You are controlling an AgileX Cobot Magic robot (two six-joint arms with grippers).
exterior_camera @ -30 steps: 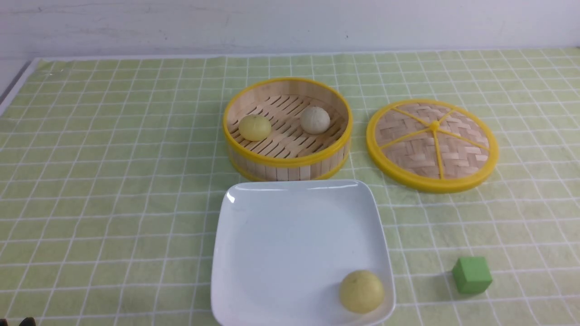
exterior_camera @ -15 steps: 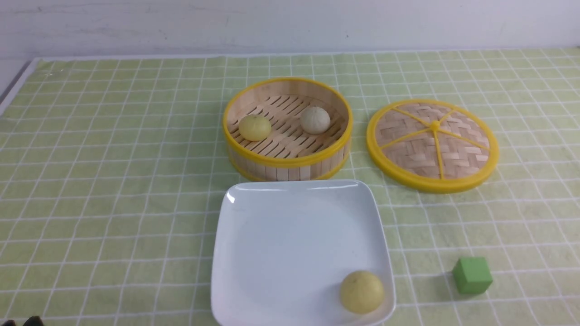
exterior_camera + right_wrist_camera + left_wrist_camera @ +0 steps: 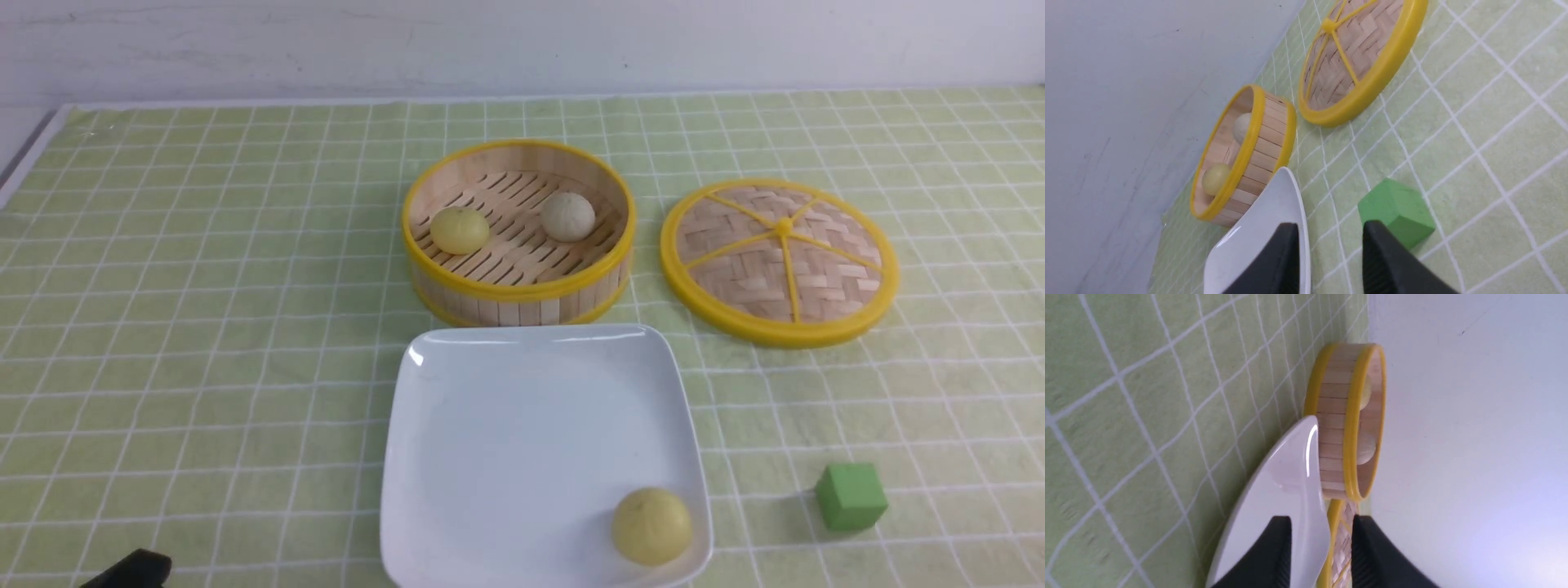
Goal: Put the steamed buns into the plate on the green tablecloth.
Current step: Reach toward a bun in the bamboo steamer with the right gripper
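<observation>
yellow bun (image 3: 651, 526) on plate (image 3: 506, 433); second yellow bun (image 3: 460, 229), white bun (image 3: 568, 216) still in steamer (image 3: 522, 306). left fingers (image 3: 1276, 555), right fingers (image 3: 1392, 261) half open, empty. next: reach into steamer, grasp one.

Round bamboo steamer (image 3: 522, 304): yellow-rimmed, slatted floor, uncovered, standing at centre. Woven bamboo lid (image 3: 780, 261): yellow rim, yellow spokes meeting at a central knob, lying flat just right of the steamer without touching it. Green cube (image 3: 851, 496): nearer the camera than the lid, well apart from both. White wall (image 3: 522, 41): behind.
</observation>
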